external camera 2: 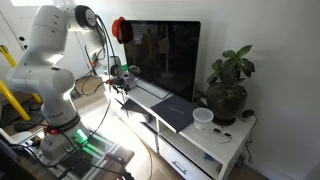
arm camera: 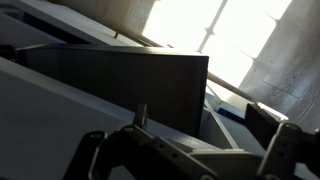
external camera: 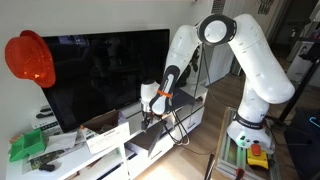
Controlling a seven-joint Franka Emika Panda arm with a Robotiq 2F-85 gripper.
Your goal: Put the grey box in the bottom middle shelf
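The grey box point(external camera: 157, 140) lies low at the middle of the long white TV bench point(external camera: 190, 118), jutting out from its front. In the other exterior view the grey box point(external camera 2: 173, 112) shows as a dark flat slab. The bottom middle shelf point(external camera: 138, 153) is the dark opening by the box; how far in the box reaches I cannot tell. My gripper point(external camera: 150, 112) hangs just above the box's end nearest the arm, also seen as the gripper point(external camera 2: 120, 82) in front of the TV. In the wrist view the gripper point(arm camera: 190, 142) is open, its fingers point(arm camera: 285, 145) wide apart, facing the box's dark wall point(arm camera: 120, 90).
A large black TV point(external camera: 100, 75) stands on the bench right behind the gripper. A red helmet point(external camera: 30, 58) hangs beside it. A white-sided box point(external camera: 105, 138) and a green item point(external camera: 28, 146) sit at one end, a potted plant point(external camera 2: 228, 88) and white bowl point(external camera 2: 203, 118) at the other.
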